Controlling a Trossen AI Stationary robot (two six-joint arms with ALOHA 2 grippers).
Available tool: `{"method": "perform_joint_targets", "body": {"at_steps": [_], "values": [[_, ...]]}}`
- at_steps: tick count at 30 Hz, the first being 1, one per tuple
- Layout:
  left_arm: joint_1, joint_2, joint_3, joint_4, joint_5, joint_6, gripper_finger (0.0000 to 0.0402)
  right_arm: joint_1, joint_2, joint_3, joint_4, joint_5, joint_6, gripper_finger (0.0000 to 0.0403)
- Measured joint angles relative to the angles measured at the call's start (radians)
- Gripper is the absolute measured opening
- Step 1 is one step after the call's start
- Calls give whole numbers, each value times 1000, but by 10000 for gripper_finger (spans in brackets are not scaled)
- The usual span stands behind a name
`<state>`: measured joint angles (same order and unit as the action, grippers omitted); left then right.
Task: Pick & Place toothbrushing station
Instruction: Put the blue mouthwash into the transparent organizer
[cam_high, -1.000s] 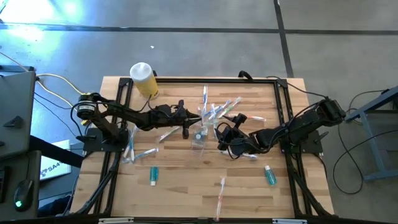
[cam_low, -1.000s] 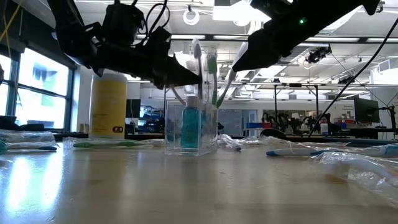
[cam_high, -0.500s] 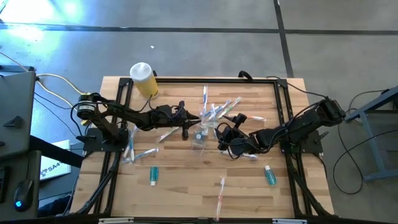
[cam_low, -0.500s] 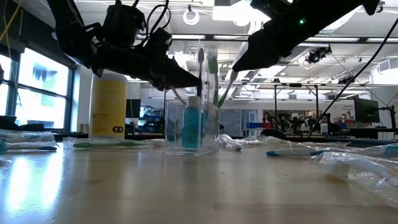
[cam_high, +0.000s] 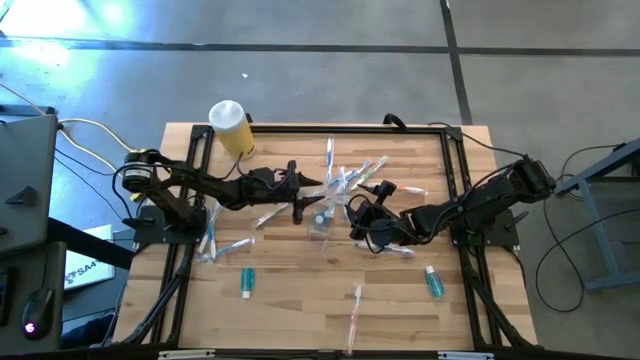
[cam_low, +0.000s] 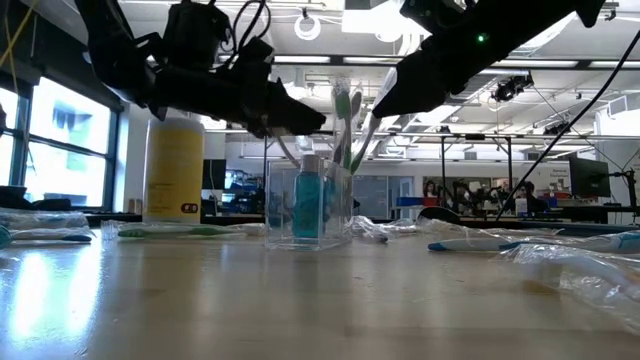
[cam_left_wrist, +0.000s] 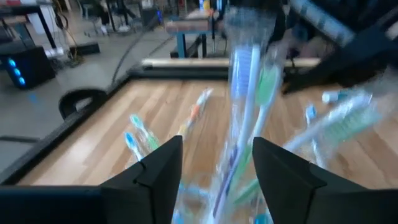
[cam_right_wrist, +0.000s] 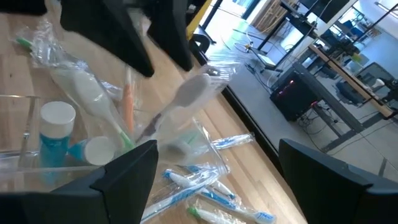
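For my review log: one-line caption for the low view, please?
Both claws, left and right, flank the top of the clear cup holding toothbrushes and a teal tube; yellow bottle behind.

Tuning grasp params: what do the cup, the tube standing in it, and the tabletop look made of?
Cup: clear hard plastic, apparently; the contents show through its flat glossy walls.
Tube: teal, probably plastic, with an opaque white cap.
Tabletop: pale wood planks with visible seams and a light sheen.
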<state>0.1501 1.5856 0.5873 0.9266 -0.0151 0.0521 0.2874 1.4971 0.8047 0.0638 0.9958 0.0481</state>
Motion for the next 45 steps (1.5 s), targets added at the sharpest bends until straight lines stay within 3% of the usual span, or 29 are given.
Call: {"method": "perform_joint_targets", "body": {"at_steps": [5,10,15,19,24,29,31,37,45], "values": [[0,-65,0,-1,-2,10,196,1,0,0,0,11,-5,326],[0,-167,1,-22,-2,27,196,28,-6,0,4,96,-23,326],[-18,-324,2,-191,9,24,196,66,-24,0,-1,144,-30,326],[-103,-474,78,-571,4,41,196,89,-33,0,-5,166,-49,326],[-310,-518,326,-1226,-184,-63,196,93,-35,0,-6,208,-59,326],[-513,-442,531,-1708,-193,-358,196,93,-35,0,-7,210,-61,326],[-571,-410,570,-1798,-194,-555,196,94,-35,0,-7,210,-58,326],[-694,-324,574,-1842,-172,-1204,196,118,-39,0,-8,208,-53,326],[-843,-147,566,-1785,-50,-1823,196,169,-39,0,-8,206,-68,326]]}}
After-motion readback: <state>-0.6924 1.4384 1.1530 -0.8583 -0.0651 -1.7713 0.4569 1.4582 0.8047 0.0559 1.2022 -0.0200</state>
